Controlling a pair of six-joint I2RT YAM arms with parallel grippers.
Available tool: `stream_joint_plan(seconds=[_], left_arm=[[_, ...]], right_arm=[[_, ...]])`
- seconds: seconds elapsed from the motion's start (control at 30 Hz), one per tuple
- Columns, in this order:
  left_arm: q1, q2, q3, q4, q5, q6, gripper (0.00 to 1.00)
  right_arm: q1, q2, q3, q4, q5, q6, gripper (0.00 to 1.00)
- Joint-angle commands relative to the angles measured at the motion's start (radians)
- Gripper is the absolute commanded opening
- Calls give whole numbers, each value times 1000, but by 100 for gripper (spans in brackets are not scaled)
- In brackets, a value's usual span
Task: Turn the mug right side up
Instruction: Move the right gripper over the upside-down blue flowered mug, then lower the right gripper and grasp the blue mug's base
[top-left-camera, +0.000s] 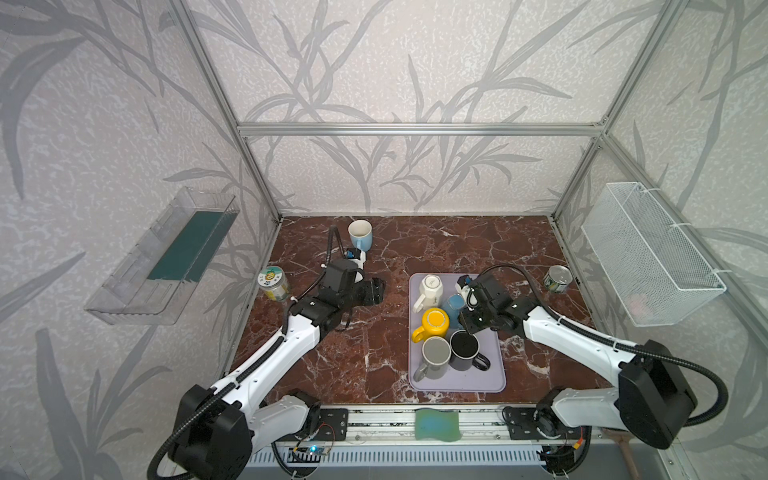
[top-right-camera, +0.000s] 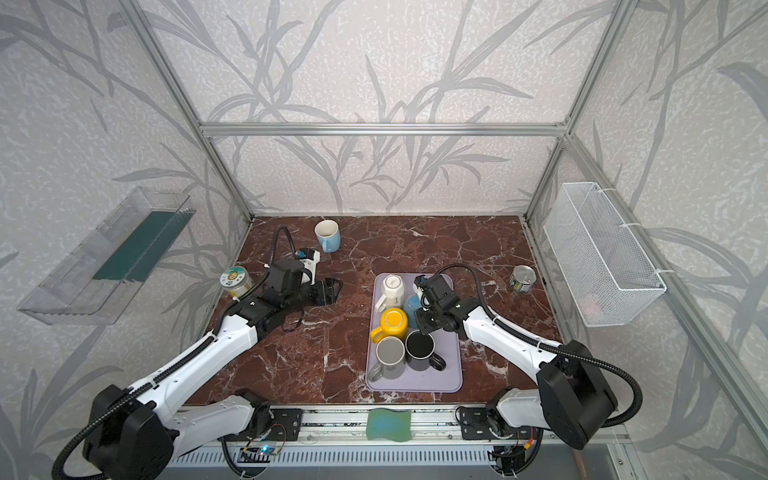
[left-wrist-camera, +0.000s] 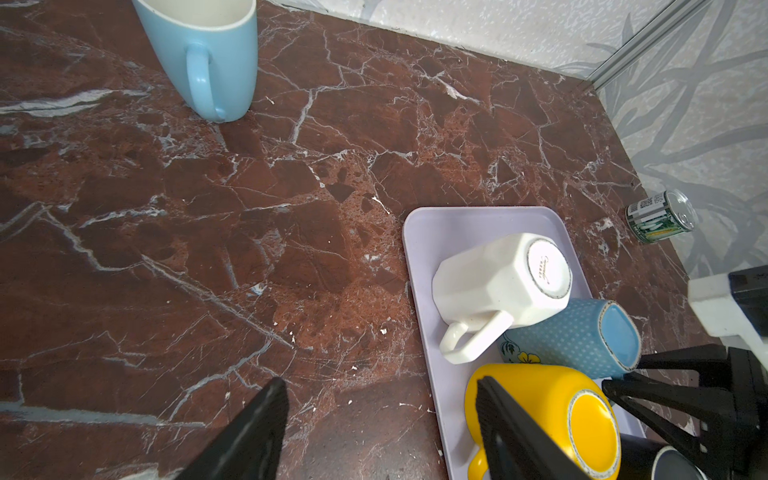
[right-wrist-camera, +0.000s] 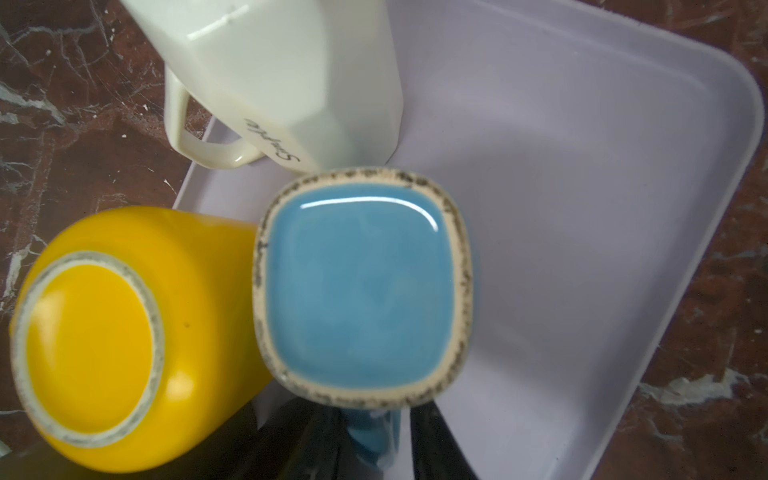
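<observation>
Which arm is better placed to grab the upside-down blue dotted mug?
Right. The right gripper flanks the blue dotted mug at its handle; the left gripper hangs open over the table beside the tray.

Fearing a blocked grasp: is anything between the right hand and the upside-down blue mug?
Nothing visible: the right hand straddles the handle of the blue mug; yellow mug and white mug crowd beside it.

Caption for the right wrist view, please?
Right pincer straddling the handle of the upside-down blue mug on the lavender tray, yellow mug and white mug alongside.

Red marble tabletop with lavender tray, upright light-blue mug, jar, tin can
</observation>
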Motion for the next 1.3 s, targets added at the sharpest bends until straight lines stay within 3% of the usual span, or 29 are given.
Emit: stream_joint_plan(seconds=[0.0,0.4,0.8,1.03,1.27], left_arm=[[-3,-22,16,-23,-15,8,74],[-3,-33,9,-24,-7,-1,74],[-3,-66,-3,-43,-15,1,74],[-3,-83,-15,-51,-26,3,74],[-3,-90,-18,-62,-33,8,74]], right_arm=[[5,11,34,-20,39,-6,26],[0,44,78,-63,144,3,22],[-71,86,105,-55,150,-27,22],[-85,134,145,-86,170,-42,35],[-85,154,153,-92,178,-49,36]])
